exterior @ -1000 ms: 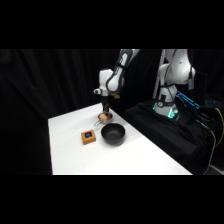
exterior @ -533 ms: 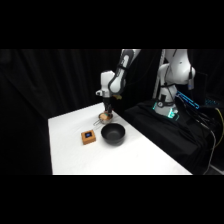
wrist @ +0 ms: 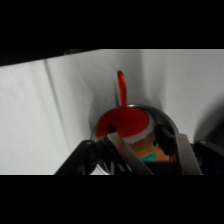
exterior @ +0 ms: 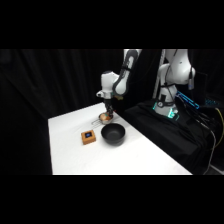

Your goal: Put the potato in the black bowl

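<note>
Hand [exterior: 107, 114] low over the silver pan [exterior: 103, 119] at the far part of the white tabletop [exterior: 75, 150], arm [exterior: 120, 80] reaching in from 1 o'clock. In the side view the hand's tip sits right at the pan, so contact or not is hard to call. Black bowl [exterior: 113, 134] just at 5 o'clock of the pan, near it but apart — nothing seen inside it. Brown block with dark blue top [exterior: 89, 136] at 9 o'clock of the bowl, close beside it, flat on the tabletop.

Wrist view: pan [wrist: 165, 120] fills the lower middle, its shiny rim curving round, red tip of the thing inside [wrist: 121, 90] sticking out toward 12 o'clock. Red and white thing [wrist: 125, 125] lies in the pan. Potato [wrist: 150, 147] — tan-orange lump — shows just under it at 5 o'clock, in the pan, between the two pale fingers [wrist: 120, 147]. The fingers stand apart on either side of the potato; whether they press on it cannot be told, as the lower part is hidden by the black linkage. A small teal spot shows at the potato's lower edge, unclear what it is. Dark curve at the right edge of the wrist view is probably the bowl [wrist: 210, 125].

Potato is in the silver pan, not in the black bowl.
</note>
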